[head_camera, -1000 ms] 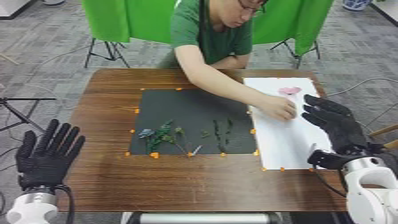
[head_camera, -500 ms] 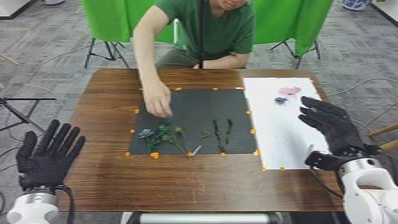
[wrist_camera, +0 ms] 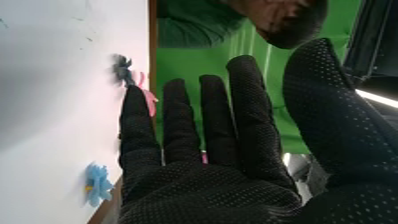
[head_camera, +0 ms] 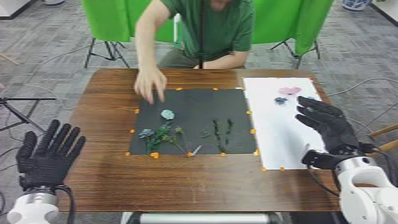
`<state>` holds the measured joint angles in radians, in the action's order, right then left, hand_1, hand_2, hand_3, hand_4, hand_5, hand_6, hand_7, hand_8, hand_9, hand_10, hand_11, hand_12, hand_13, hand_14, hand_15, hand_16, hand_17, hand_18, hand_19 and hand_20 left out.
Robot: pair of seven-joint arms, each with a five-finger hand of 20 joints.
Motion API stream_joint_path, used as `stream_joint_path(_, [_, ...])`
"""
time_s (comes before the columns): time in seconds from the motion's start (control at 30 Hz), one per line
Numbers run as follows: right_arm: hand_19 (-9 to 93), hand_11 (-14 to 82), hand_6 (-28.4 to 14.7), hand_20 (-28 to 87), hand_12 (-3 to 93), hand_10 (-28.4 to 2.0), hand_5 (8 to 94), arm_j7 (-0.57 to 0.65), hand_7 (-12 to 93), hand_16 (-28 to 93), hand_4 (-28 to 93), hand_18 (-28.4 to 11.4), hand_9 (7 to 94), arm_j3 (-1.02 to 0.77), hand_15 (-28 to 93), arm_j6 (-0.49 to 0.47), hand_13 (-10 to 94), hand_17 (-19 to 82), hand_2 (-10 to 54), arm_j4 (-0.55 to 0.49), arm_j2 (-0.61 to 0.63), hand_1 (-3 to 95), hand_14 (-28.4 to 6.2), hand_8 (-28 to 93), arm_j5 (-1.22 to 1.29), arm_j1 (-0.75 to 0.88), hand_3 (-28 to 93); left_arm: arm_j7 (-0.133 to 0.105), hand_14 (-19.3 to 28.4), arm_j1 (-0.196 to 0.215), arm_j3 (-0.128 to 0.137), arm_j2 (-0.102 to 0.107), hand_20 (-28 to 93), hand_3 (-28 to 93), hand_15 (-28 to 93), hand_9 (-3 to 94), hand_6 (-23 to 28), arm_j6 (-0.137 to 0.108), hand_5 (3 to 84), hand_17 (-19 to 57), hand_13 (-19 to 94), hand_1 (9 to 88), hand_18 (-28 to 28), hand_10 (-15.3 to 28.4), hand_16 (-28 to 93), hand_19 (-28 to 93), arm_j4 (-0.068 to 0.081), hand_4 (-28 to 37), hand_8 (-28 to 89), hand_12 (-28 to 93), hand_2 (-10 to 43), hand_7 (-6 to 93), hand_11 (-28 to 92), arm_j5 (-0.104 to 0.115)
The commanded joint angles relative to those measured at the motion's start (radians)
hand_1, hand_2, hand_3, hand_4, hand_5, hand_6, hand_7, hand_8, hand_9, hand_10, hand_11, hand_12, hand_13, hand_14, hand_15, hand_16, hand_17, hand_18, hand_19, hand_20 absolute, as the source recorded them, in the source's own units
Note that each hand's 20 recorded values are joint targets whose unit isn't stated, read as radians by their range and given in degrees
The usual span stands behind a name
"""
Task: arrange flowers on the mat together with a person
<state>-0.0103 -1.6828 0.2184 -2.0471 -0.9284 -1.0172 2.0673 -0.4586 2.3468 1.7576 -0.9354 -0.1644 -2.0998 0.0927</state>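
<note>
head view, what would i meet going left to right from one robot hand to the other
Left hand → blue flower → pale blue flower → pair of leafy stems → dark flower → right hand

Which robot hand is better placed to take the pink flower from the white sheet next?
Likely the right hand: it is open beside the white sheet, near the pink flower. The left hand is farther off, left of the dark mat.
</note>
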Motion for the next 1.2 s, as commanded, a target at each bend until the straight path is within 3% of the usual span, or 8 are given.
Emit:
stream_joint_path(0.03, [10, 4.8, 0.7, 23, 8.8, -7.3, 50.9, 0.006, 16, 11, -25, -11.5, 41.9, 0.008, 11, 0.018, 32, 19, -3.4, 0.007, 0.018, 39.6, -9.0, -13, -0.028, -0.025, 73, 0.0, 12.7, 0.007, -0.002, -0.012, 11, 67, 25, 38.1, 5.8, -0.006, 42.5, -2.6, 29, 25.8, 11.3, 12.5, -8, 25, 0.003, -28.3, -9, 5, 14.5, 7.0, 14, 0.006])
stream_joint_path(0.27, [8, 4.8, 0.8, 23, 8.8, -7.4, 51.1, 0.084, 16, 9, -25, -9.8, 42.1, 0.033, 10, 0.095, 31, 20, -4.2, 0.023, 0.1, 40.1, -7.3, -13, -0.314, -0.079, 74, -0.002, 12.6, 0.002, -0.009, -0.01, 11, 67, 25, 38.1, 5.8, 0.001, 42.5, -2.6, 29, 25.6, 11.3, 12.5, -8, 25, 0.006, -28.3, -9, 5, 14.6, 7.1, 14, 0.004])
stream_joint_path(0.43, [7, 4.8, 1.1, 23, 8.7, -7.1, 51.0, 0.185, 16, 8, -25, -9.6, 41.9, 0.018, 10, 0.075, 30, 20, -5.8, 0.052, 0.134, 42.0, -7.1, -13, -0.677, -0.097, 75, -0.004, 12.6, 0.005, -0.01, -0.012, 11, 67, 25, 38.1, 5.9, 0.001, 42.5, -2.6, 29, 25.7, 11.3, 12.5, -8, 25, 0.004, -28.3, -9, 5, 14.5, 7.0, 14, 0.004])
stream_joint_path(0.6, [10, 4.9, 1.7, 25, 8.9, -6.8, 49.9, 0.375, 18, 7, -26, -10.2, 41.9, 0.088, 10, 0.008, 29, 21, -8.0, 0.105, 0.198, 44.6, -7.6, -14, -1.021, -0.181, 76, -0.006, 12.6, 0.005, -0.009, -0.008, 11, 67, 25, 38.1, 5.9, 0.004, 42.5, -2.6, 29, 25.7, 11.3, 12.5, -8, 25, 0.004, -28.3, -9, 5, 14.5, 6.9, 14, 0.004])
stream_joint_path(0.97, [12, 5.0, 2.5, 27, 9.6, -6.4, 47.9, 0.454, 19, 7, -28, -8.5, 42.3, 0.195, 12, -0.211, 34, 25, -9.5, 0.258, 0.259, 53.7, -6.8, -15, -1.182, -0.307, 75, 0.005, 12.8, -0.007, -0.009, -0.004, 11, 67, 26, 38.1, 5.8, 0.001, 42.5, -2.6, 29, 25.7, 11.3, 12.4, -8, 25, 0.01, -28.3, -9, 5, 14.5, 6.9, 14, 0.001])
stream_joint_path(1.2, [26, 5.5, 3.2, 35, 10.4, -5.7, 48.7, 0.417, 20, 10, -28, -10.2, 43.6, 0.258, 15, -0.267, 41, 30, -9.5, 0.34, 0.253, 56.3, -6.6, -15, -1.127, -0.363, 73, 0.011, 12.9, -0.011, -0.014, -0.002, 11, 67, 26, 38.1, 5.8, -0.001, 42.4, -2.6, 29, 25.7, 11.3, 12.4, -8, 25, 0.011, -28.3, -9, 5, 14.5, 6.9, 14, 0.0])
